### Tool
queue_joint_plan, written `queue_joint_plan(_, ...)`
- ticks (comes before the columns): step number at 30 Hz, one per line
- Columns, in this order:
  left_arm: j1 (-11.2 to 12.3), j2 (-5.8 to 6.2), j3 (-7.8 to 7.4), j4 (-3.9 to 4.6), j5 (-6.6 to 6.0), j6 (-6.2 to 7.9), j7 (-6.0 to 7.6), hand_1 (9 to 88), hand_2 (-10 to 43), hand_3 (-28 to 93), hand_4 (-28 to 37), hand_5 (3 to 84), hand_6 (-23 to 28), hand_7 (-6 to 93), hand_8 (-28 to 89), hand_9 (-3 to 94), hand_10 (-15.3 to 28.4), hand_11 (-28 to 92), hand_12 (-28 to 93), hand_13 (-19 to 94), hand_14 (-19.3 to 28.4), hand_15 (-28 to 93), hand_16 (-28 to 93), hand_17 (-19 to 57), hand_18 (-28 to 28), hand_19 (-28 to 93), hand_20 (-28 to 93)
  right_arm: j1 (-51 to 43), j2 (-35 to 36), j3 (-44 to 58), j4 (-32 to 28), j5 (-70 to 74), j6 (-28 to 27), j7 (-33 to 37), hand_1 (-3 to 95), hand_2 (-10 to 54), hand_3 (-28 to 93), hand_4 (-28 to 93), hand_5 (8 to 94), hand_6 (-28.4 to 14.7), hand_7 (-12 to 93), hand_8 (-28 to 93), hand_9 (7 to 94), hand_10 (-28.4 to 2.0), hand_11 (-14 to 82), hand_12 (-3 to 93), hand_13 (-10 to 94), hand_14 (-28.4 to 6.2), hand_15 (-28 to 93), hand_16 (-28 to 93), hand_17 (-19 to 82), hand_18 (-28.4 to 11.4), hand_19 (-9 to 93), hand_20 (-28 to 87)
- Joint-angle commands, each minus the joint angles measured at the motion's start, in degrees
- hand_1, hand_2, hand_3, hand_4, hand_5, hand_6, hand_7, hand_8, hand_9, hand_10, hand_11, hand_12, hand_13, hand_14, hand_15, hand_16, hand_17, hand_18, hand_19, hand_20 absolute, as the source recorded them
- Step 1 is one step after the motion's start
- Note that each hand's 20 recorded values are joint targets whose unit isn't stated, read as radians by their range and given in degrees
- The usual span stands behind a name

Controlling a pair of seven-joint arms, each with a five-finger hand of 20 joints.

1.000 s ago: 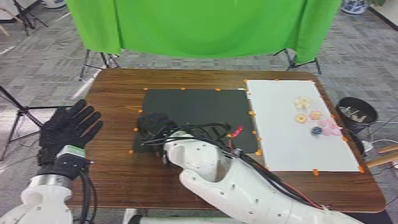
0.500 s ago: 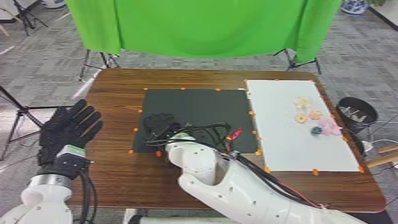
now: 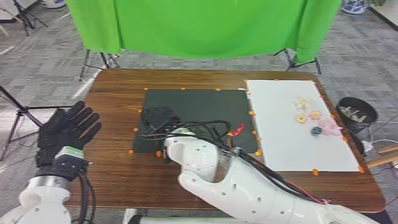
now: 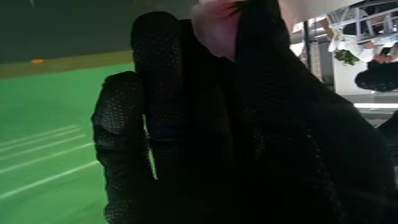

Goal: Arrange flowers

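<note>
Over the left part of the dark mat is my right hand in the head view. The right wrist view shows a pink flower pinched between the thumb and fingers of the right hand. Several flowers lie on the white board: a pale cream one, two small yellowish ones, a pink one and a dark blue one. My left hand is held raised at the table's left side, its fingers straight and spread.
The white board adjoins the mat on the right, with orange marks along its edges. A black bin stands beyond the table's right edge. A green cloth hangs behind the brown table.
My right hand has moved slightly farther up over the mat, toward its far side. The left hand and the flowers on the white board have stayed in place.
</note>
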Motion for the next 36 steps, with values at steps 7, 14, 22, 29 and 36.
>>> queue_joint_plan(7,0.7,-0.03,-0.42,-0.16,-0.40,0.13,0.40,30.8,14.8,72,-28.3,45.9,10.3,16.5,-9,40.1,16.5,27,14,29,17.0,49,-6,-6.1,16.6,41,10,-0.2,0.4,1.8,0.3,-3.4,-2.6,-1.7,51.0,-9.5,77,-28,63.2,-1.6,26,-12,66.3,-13.4,17.7,17.1,68,-7.9,41,36,37,-21.9,83,33)
queue_joint_plan(14,1.5,-1.09,-0.83,-0.20,-0.53,-0.29,0.65,31.3,14.5,72,-28.3,45.9,10.2,16.7,-9,40.1,16.4,27,14,29,16.9,49,-6,-6.1,16.5,41,10,-0.5,2.4,2.6,-3.5,-0.4,-4.3,1.5,49.8,-9.5,78,-28,59.7,-2.3,25,-14,61.9,-14.2,15.5,16.1,67,-8.1,39,35,37,-21.8,82,32)
queue_joint_plan(22,3.5,-2.83,-2.61,-0.44,-0.33,-1.15,1.08,31.4,14.3,72,-28.3,45.6,10.2,16.5,-9,40.0,16.4,27,14,29,16.9,49,-7,-6.1,16.5,41,10,-8.7,10.3,20.4,-18.1,11.8,-4.6,4.6,43.4,-9.5,82,-28,53.1,-4.9,20,-12,56.1,-16.4,14.4,15.6,64,-11.9,46,22,36,-22.4,83,30)
queue_joint_plan(29,4.2,-2.98,-2.95,-0.65,-0.53,-1.40,1.52,31.4,14.0,72,-28.3,45.6,10.2,16.5,-9,40.0,16.4,27,14,29,16.9,49,-6,-6.1,16.6,41,10,-14.1,20.2,31.2,-23.0,12.1,-0.3,9.2,41.4,-9.5,81,-28,50.8,-5.9,18,-12,53.8,-17.2,13.4,15.6,61,-13.0,48,22,34,-22.5,81,29)
queue_joint_plan(36,4.3,-2.58,-3.05,-0.78,-0.31,-1.85,1.87,31.3,14.0,72,-28.3,45.5,10.1,16.5,-9,40.0,16.5,27,14,29,16.9,49,-6,-6.1,16.5,41,10,-23.2,29.6,44.2,-21.6,12.0,-2.6,13.5,40.7,-9.5,80,-28,49.6,-6.4,16,-11,51.8,-17.4,11.7,15.5,62,-13.4,58,22,33,-23.0,81,29)
